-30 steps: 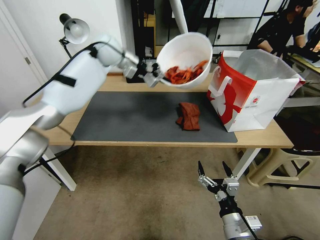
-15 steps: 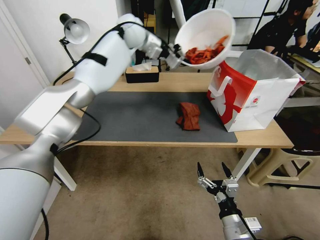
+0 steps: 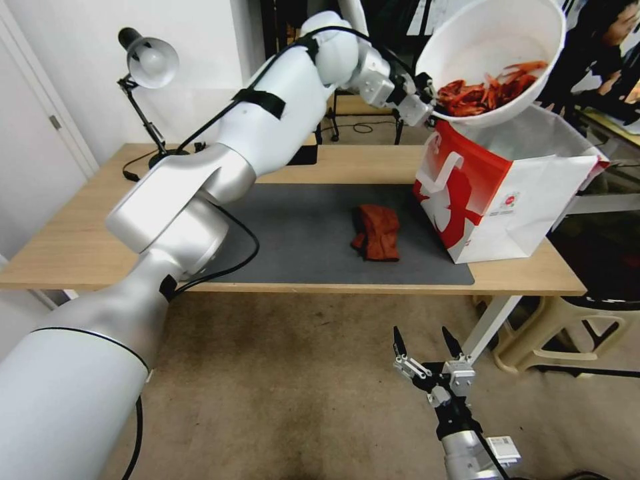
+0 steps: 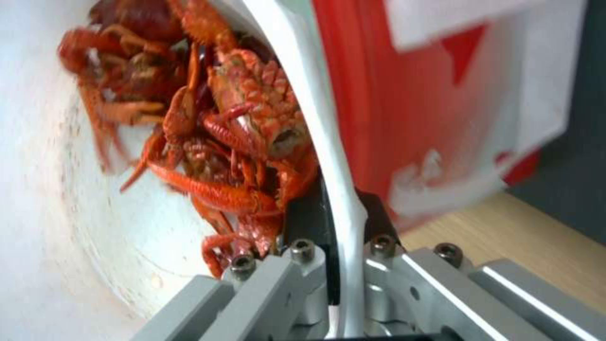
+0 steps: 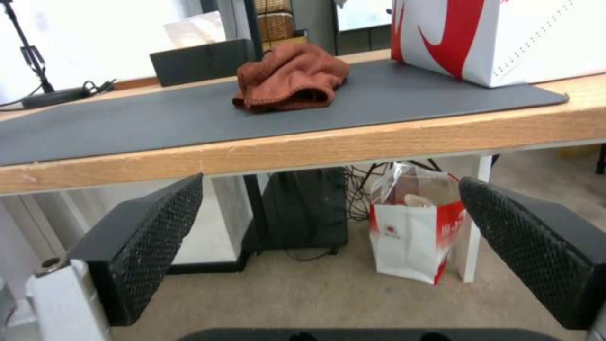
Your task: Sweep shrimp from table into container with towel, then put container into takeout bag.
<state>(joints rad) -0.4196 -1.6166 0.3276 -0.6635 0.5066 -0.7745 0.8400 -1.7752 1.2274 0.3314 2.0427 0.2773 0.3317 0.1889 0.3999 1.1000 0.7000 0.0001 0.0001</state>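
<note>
Container (image 3: 490, 47) tilted, clamped at its rim by left tool (image 3: 427, 110), above takeout bag's (image 3: 497, 200) open top at counter's (image 3: 80, 240) right end. Shrimp (image 3: 487, 90) heaped inside. Towel (image 3: 379, 231) on mat (image 3: 287, 233). Right tool (image 3: 427, 347) spread wide, empty, in front of counter's front edge.

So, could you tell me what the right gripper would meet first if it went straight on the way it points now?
Probably the table's front edge: the open right gripper points level at about tabletop height, so it would likely meet that edge or skim over the top toward the towel, though depth is unclear.
</note>
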